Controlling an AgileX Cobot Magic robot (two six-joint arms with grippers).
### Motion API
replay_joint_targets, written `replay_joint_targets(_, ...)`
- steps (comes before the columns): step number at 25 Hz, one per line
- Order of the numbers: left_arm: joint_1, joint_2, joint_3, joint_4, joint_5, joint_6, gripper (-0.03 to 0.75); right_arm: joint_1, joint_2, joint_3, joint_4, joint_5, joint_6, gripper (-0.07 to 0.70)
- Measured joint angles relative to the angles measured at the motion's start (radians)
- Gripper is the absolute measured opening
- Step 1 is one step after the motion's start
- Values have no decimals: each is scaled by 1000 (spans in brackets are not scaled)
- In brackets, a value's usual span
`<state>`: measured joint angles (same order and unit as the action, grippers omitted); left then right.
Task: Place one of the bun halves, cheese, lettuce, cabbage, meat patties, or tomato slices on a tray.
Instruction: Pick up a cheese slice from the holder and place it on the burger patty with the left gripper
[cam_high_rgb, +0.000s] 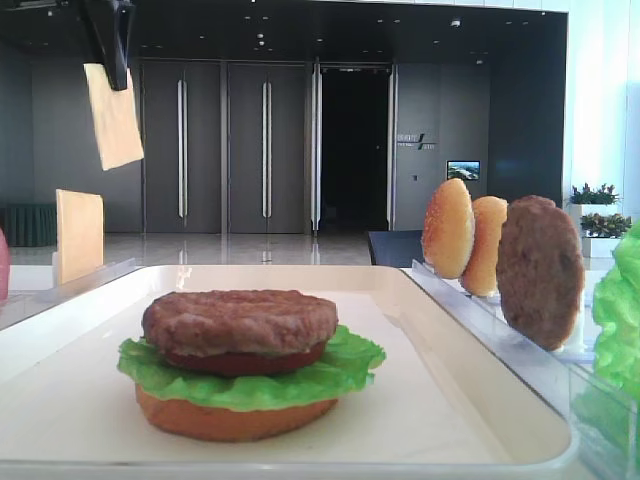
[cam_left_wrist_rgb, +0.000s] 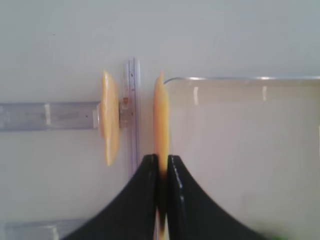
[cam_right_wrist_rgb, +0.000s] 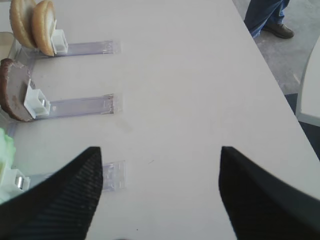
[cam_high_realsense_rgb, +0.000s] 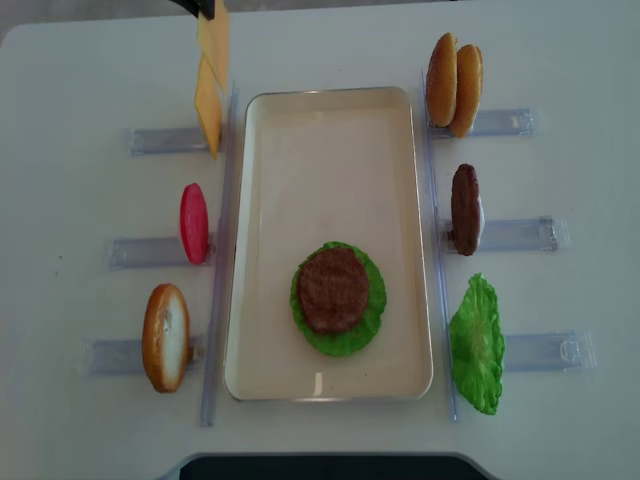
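Left tool (cam_left_wrist_rgb: 161, 172) clamped on cheese (cam_left_wrist_rgb: 159, 120) above tray (cam_left_wrist_rgb: 240, 80) far-left corner; right tool (cam_right_wrist_rgb: 160, 192) apart over bench (cam_right_wrist_rgb: 190, 75).

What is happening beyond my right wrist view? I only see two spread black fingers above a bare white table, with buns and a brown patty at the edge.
Observer: A burger stack sits on the cream-white rectangular tray, with a rough brown meat patty on top.
Operator: What is under the patty?
Observer: A dark red tomato slice, frilly green lettuce, then a round golden-brown bun half.
Operator: And the other arm?
Observer: The left fingers are shut on a thin square yellow-orange cheese slice hanging in the air.
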<state>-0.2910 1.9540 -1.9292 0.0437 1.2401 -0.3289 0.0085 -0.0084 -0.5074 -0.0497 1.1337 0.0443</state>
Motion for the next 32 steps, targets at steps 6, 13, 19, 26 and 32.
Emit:
replay_joint_targets(6,0,-148,164,0,0,25,21,0,0,0,0,0,0,471)
replay_joint_targets(13,0,-385,412,0,0,26,21,0,0,0,0,0,0,471)
replay_joint_targets(19,0,-583,646,-22,0,26,21,0,0,0,0,0,0,470)
replay_joint_targets(26,0,-759,808,-36,0,-11,21,0,0,0,0,0,0,469)
replay_joint_targets(32,0,-801,884,-44,0,-18,21,0,0,0,0,0,0,469)
